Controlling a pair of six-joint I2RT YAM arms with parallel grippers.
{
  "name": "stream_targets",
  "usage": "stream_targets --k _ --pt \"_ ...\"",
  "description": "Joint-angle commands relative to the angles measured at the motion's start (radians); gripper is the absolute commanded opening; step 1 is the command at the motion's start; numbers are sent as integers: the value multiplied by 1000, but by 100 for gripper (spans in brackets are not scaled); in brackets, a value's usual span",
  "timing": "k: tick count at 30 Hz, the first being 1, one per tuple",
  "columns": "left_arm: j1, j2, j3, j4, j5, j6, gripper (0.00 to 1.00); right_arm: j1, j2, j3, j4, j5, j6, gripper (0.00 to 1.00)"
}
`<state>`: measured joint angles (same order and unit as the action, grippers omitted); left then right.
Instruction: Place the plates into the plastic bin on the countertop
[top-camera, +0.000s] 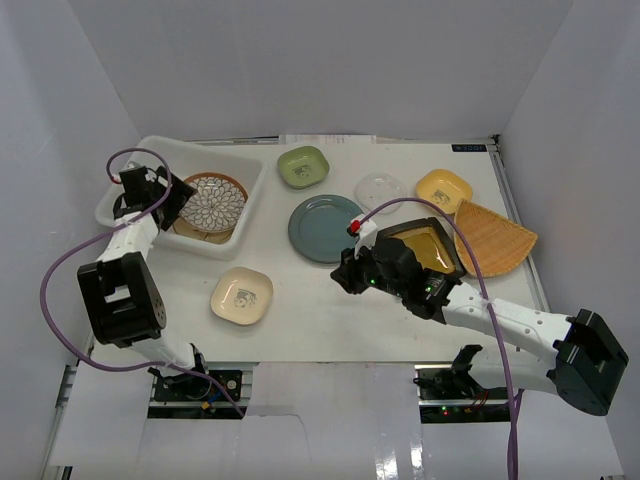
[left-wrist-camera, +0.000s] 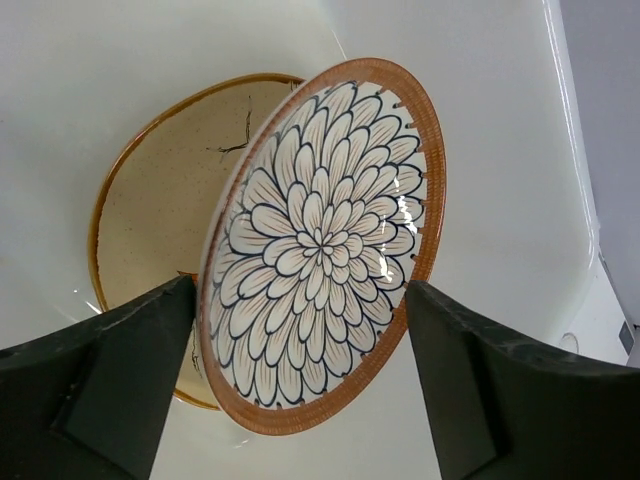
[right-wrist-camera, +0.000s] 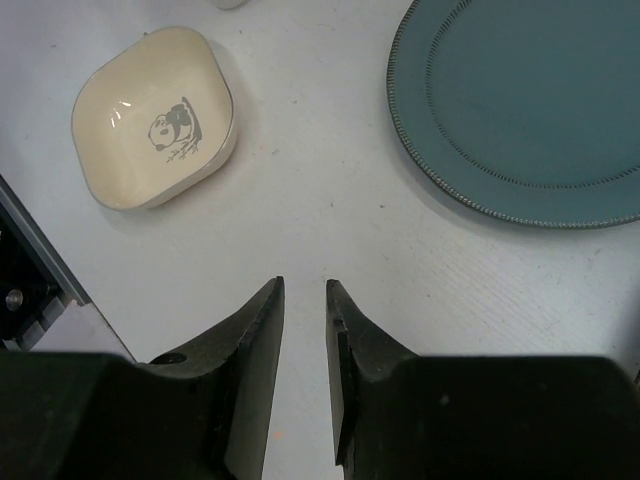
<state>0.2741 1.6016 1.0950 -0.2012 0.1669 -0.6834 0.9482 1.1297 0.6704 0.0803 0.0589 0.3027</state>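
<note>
Seven plates still out on the countertop (top-camera: 320, 325), two in the plastic bin (top-camera: 150, 152) at far left.

In the bin: brown patterned round plate (left-wrist-camera: 325, 250), petal design and orange-brown rim, tilted and lying on a cream plate with a brown rim (left-wrist-camera: 150, 200). Left gripper (top-camera: 178, 203) is inside the bin at the patterned plate's left edge. Its fingers (left-wrist-camera: 120, 380) are spread wide; in the wrist view the plate shows between them. Cannot tell if they touch it.

On the countertop:
- green square dish (top-camera: 303, 166), near the bin's right end
- clear small dish (top-camera: 379, 188) and yellow square dish (top-camera: 444, 189), along the back
- tan fan-shaped plate (top-camera: 495, 240), far right
- black-and-yellow square plate (top-camera: 425, 248), partly under the right arm
- blue-grey round plate (top-camera: 325, 228), centre
- cream square dish with panda print (right-wrist-camera: 150, 115), near front, left of centre

Right gripper (right-wrist-camera: 305, 285) hovers over bare countertop between the panda dish and the blue-grey plate. Fingers are almost together with a thin gap, holding nothing.
</note>
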Motion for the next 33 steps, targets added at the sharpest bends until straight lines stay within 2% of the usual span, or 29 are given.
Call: stream_targets --k 1,7,15,20,23,27,33 --pt "17 -78 51 -50 11 33 98 -8 -22 29 13 42 -33 30" --pt "25 -158 138 -139 -65 122 98 -41 -59 28 -11 84 -60 31" --pt "39 -189 9 -155 -152 134 98 -74 -100 5 -25 85 -60 31" --pt "45 -267 -44 -179 -369 104 96 -104 -111 1 -30 70 -34 31" --pt "57 -314 -95 -172 -432 108 96 -103 -85 1 -25 30 -16 30" --pt "85 -261 -104 -168 -412 104 96 -103 -74 -14 1 -13 -2 30" --pt "103 -125 -79 -199 -383 82 79 -103 -80 -22 1 -33 -2 30"
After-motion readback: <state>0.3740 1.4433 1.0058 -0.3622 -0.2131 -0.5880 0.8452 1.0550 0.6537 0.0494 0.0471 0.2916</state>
